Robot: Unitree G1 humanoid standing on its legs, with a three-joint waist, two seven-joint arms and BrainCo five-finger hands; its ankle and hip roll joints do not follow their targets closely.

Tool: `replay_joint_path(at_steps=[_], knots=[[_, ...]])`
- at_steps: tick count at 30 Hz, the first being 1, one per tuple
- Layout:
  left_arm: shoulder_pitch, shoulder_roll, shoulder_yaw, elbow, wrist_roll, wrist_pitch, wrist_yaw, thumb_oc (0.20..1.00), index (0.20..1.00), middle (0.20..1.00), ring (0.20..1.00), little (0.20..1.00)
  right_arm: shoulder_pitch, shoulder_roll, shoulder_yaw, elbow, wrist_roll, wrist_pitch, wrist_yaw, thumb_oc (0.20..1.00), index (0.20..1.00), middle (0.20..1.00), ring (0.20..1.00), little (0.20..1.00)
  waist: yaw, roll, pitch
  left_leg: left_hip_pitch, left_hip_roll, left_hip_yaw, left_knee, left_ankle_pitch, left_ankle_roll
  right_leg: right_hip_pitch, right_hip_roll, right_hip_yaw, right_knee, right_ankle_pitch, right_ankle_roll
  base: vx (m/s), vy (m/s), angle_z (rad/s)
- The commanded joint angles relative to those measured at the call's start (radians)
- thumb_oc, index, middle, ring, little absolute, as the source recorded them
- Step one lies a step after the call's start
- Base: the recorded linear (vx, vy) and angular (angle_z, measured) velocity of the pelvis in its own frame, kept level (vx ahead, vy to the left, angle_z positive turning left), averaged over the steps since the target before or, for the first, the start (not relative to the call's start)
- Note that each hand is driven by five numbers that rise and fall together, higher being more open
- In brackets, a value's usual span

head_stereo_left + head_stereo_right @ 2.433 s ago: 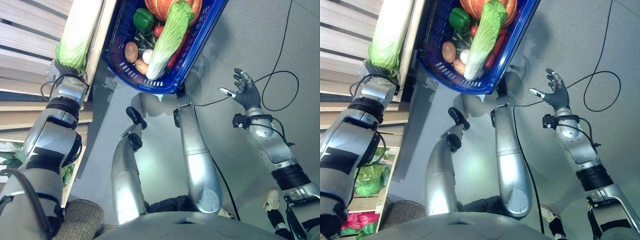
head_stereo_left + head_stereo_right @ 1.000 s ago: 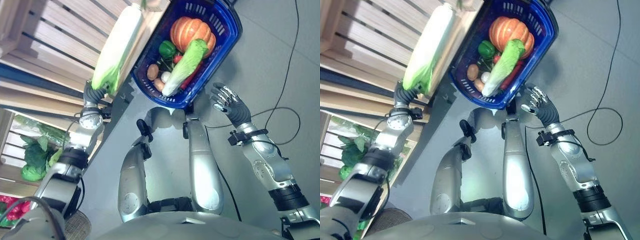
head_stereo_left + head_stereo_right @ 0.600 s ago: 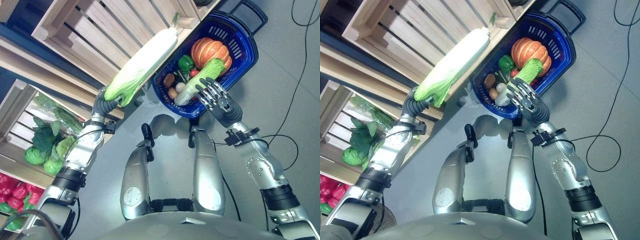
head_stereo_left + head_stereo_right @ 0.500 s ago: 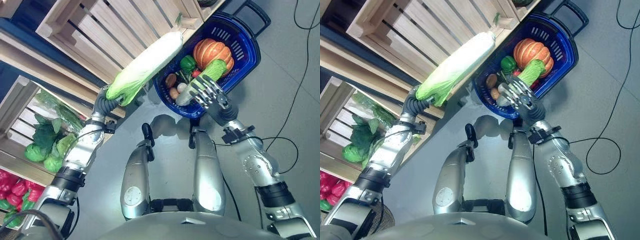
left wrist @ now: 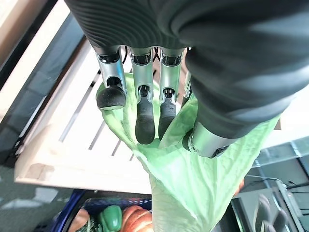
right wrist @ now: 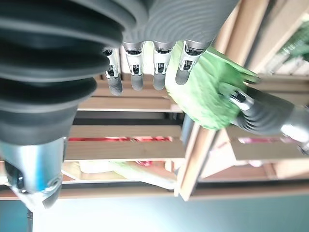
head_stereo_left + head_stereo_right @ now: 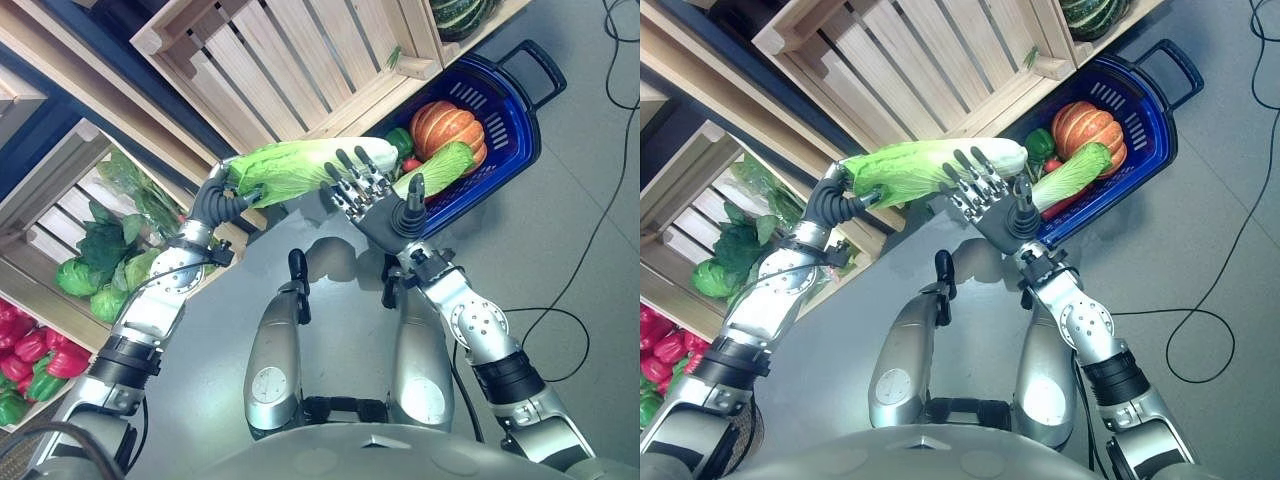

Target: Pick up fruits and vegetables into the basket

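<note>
My left hand (image 7: 213,200) is shut on the leafy green end of a long napa cabbage (image 7: 305,165), which it holds up crosswise in front of the wooden crates. In the left wrist view its fingers (image 5: 145,111) curl round the leaves (image 5: 193,183). My right hand (image 7: 385,215) is open, palm up, fingers straight and reaching the cabbage's pale end; the right wrist view shows the green end (image 6: 207,92) past them. The blue basket (image 7: 510,105) on the floor to the right holds a pumpkin (image 7: 447,112), a second cabbage (image 7: 440,170) and a green pepper (image 7: 400,140).
Slatted wooden crates (image 7: 300,60) stand on shelves behind the cabbage. Lower crates at the left hold leafy greens (image 7: 100,260) and red peppers (image 7: 25,340). A dark green squash (image 7: 465,15) lies in a crate above the basket. The grey floor (image 7: 590,220) is open to the right.
The camera has tilted up. My left hand has swung the cabbage up to lie crosswise. My right hand has moved left from beside the basket to the cabbage's pale end.
</note>
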Motion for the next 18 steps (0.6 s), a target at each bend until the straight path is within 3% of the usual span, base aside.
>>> replay_joint_path(at_steps=[1, 4, 10, 18], knots=[[-0.006, 0.058, 0.012, -0.148, 0.013, -0.085, -0.022, 0.200, 0.200, 0.200, 0.200, 0.200, -0.017, 0.040, 0.012, -0.072, 0.033, -0.051, 0.036, 1.000, 1.000, 1.000, 1.000, 1.000, -0.008, 0.000, -0.039, -0.046, -0.078, 0.020, 0.025, -0.026, 0.091, 0.108, -0.030, -0.033, -0.039, -0.055, 0.073, 0.00, 0.000, 0.00], [-0.009, 0.074, -0.001, -0.162, 0.049, -0.095, -0.014, 0.200, 0.200, 0.200, 0.200, 0.200, -0.040, 0.021, 0.025, -0.080, -0.023, -0.114, -0.029, 1.000, 1.000, 1.000, 1.000, 1.000, -0.006, -0.001, -0.039, -0.036, -0.077, 0.018, 0.025, -0.026, 0.092, 0.121, -0.030, -0.032, -0.043, -0.053, 0.074, 0.00, 0.000, 0.00], [0.008, 0.062, -0.008, -0.187, 0.007, -0.091, -0.048, 0.200, 0.200, 0.200, 0.200, 0.200, -0.053, 0.014, 0.038, -0.079, -0.056, -0.139, -0.052, 1.000, 1.000, 1.000, 1.000, 1.000, -0.001, -0.001, -0.039, -0.026, -0.073, 0.018, 0.020, -0.026, 0.090, 0.135, -0.028, -0.034, -0.055, -0.051, 0.072, 0.00, 0.000, 0.00], [0.033, 0.036, -0.002, -0.198, -0.032, -0.072, -0.053, 0.200, 0.200, 0.200, 0.200, 0.200, -0.060, -0.011, 0.080, -0.185, -0.182, 0.008, 0.152, 1.000, 1.000, 1.000, 1.000, 1.000, 0.004, -0.008, -0.039, -0.011, -0.071, 0.012, 0.002, -0.021, 0.088, 0.158, -0.023, -0.038, -0.080, -0.045, 0.078, 0.00, 0.000, 0.00]])
